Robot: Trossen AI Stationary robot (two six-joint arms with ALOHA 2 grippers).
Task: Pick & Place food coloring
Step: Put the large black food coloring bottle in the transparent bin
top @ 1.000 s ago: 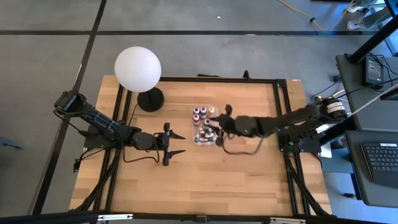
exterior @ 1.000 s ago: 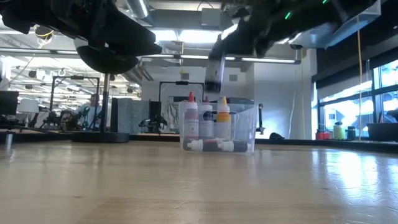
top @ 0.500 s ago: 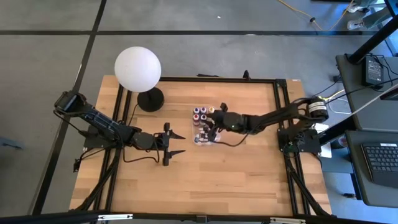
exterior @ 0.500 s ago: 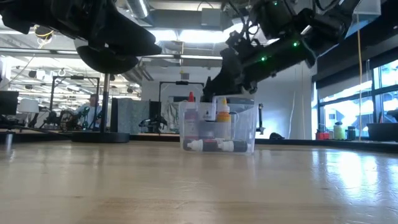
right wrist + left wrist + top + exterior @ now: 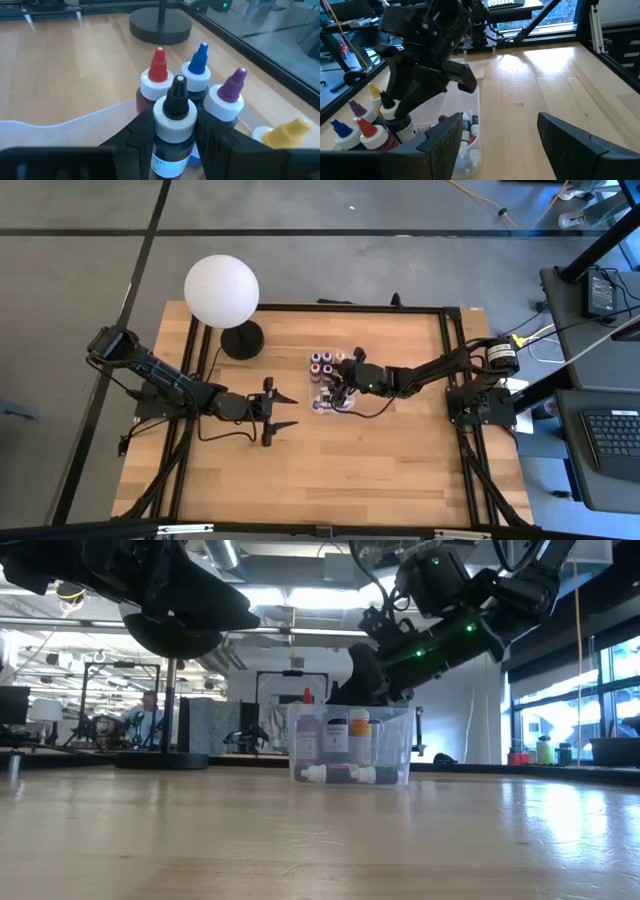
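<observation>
The right gripper (image 5: 172,131) has its fingers (image 5: 141,131) clenched on a black-capped bottle (image 5: 174,120) — upright, inside the clear box (image 5: 396,745) mid-surface, just beside the other food coloring bottles (image 5: 199,75). The left gripper (image 5: 280,411), fingers released, waits left of the box.

- The high view is evenly lit from above; the wooden counter (image 5: 330,460) shows only soft, short shadows beneath the arms and no strong glare.
- The low view is backlit: ceiling light strips (image 5: 300,595) and the windows (image 5: 575,690) at the right burn bright, so both arms read as near silhouettes.
- A pale sheen lies on the counter's right part in the low view, and the nearest boards are soft.
- In the left wrist view a bright patch of glare sits on the wood, and that arm's own fingers (image 5: 580,145) are blurred.
- In the right wrist view the black-capped bottle (image 5: 175,120) is sharp; the lamp base (image 5: 160,25) behind is soft.
</observation>
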